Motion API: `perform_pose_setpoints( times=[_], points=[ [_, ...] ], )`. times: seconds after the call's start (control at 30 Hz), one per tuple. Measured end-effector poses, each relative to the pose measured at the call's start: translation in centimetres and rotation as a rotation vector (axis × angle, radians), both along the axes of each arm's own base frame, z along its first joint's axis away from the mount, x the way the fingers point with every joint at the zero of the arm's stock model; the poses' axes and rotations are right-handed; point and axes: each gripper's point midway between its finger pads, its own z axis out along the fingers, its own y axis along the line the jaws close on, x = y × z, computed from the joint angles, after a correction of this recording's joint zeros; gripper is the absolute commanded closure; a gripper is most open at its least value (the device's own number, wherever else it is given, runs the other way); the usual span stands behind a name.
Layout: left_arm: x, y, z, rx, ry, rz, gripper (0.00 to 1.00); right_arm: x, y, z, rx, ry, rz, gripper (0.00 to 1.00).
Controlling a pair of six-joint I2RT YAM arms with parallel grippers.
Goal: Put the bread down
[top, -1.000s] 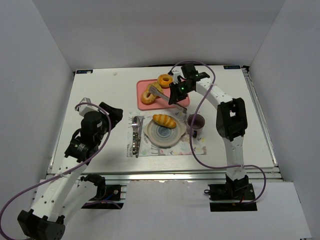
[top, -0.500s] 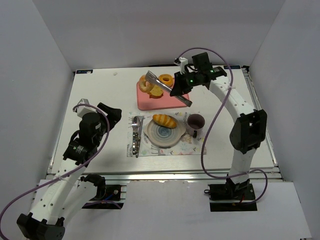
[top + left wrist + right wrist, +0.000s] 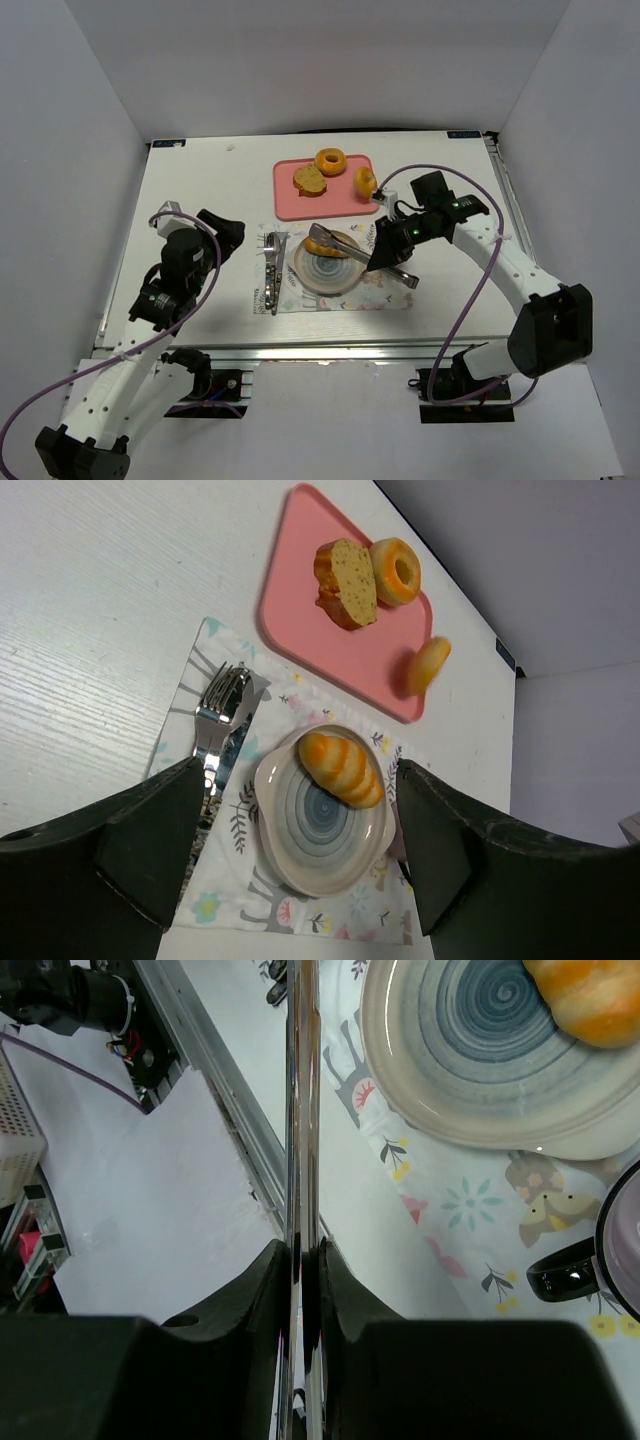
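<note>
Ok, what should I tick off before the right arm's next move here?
1. Bread on plate: ok. The bread lies on the plate, near its far rim.
2. Grip on tool: ok. The right gripper is shut on the tongs.
3. Tongs clear of bread: cannot tell. From above, their tips overlap it.
4. Mug clearance: probably not ok. The mug stands close beside the plate, hidden under the right gripper in the top view.
5. Left gripper out of the way: ok. The left gripper is open and empty, left of the placemat.
</note>
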Motion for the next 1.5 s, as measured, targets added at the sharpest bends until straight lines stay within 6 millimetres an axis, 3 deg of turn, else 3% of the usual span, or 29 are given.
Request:
perform_pose_setpoints(
  times=[0.17,0.47,0.77,1.0,1.2,1.27,1.33,1.43,1.5],
  points=[
    [0.0,-0.1,-0.1,-0.003,0.001,-0.007,0.14,0.4,0.0,0.1,0.001,-0.022,0.001,0.88],
    [-0.6,0.1,1.0,-0.034,-0.042,0.002,0.14,3.3,0.1,1.0,0.006,-0.073,-0.024,0.88],
    [-0.6,0.1,1.0,-0.038,-0.042,0.005,0.14,8.4,-1.1,2.9,0.015,-0.129,-0.117,0.88],
    [-0.5,0.1,0.9,-0.036,-0.037,0.005,0.14,16.7,-6.2,5.9,0.019,-0.236,-0.313,0.87],
    [-0.4,0.0,0.7,-0.034,-0.032,0.004,0.14,18.6,-8.7,5.1,-0.045,-0.261,-0.400,0.87],
    [-0.3,-0.1,0.6,-0.034,-0.027,0.000,0.14,19.3,-9.9,4.4,-0.081,-0.257,-0.453,0.87],
    [-0.1,-0.2,0.5,-0.035,-0.025,-0.005,0.14,20.4,-12.3,3.2,-0.117,-0.253,-0.528,0.85],
    [0.2,-0.6,0.5,-0.038,-0.025,-0.014,0.14,21.5,-18.1,-0.4,-0.210,-0.218,-0.688,0.80],
    [0.4,-0.8,0.4,-0.041,-0.025,-0.023,0.14,21.2,-21.8,-3.5,-0.292,-0.178,-0.781,0.75]
  ],
)
